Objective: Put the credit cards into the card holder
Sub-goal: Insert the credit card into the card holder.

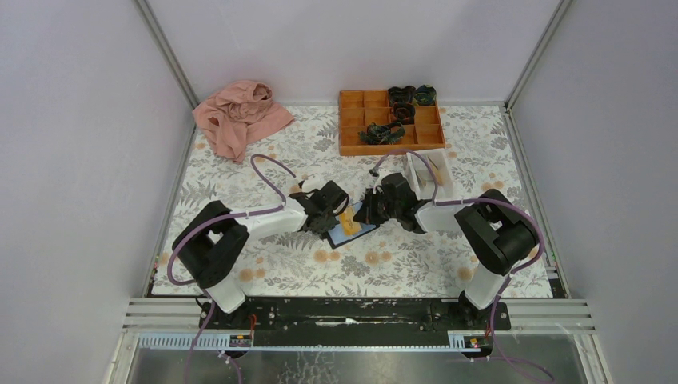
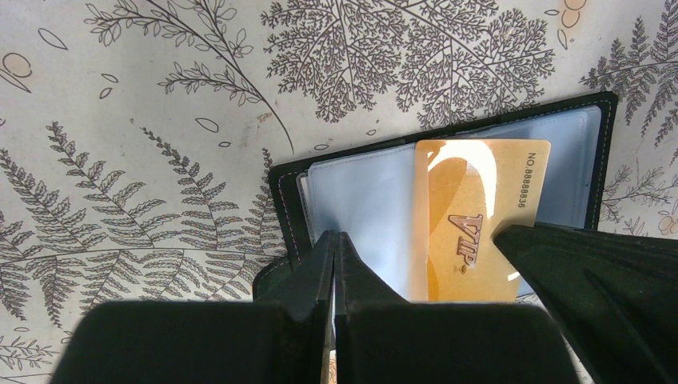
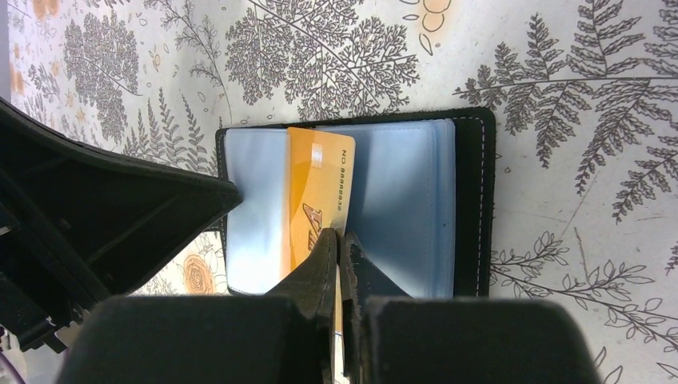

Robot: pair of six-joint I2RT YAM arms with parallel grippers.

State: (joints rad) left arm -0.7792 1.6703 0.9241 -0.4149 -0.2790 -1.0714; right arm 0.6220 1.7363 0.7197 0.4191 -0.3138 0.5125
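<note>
Mid-task: orange card [image 3: 320, 176] over open card holder [image 3: 472, 200], apparently not yet pocketed; right end effector [image 3: 337, 234] clamped on it; left end effector [image 2: 334, 236] together.

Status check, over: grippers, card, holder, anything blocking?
Both shut: left gripper at edge of black card holder, right gripper touching orange-gold VIP card. Card lies across open holder's light-blue pockets, whether pocketed unclear. Nothing blocking seen.

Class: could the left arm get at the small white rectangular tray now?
Probably not directly: the right gripper, shut on the orange card, sits between the left gripper and the small white rectangular tray.
</note>
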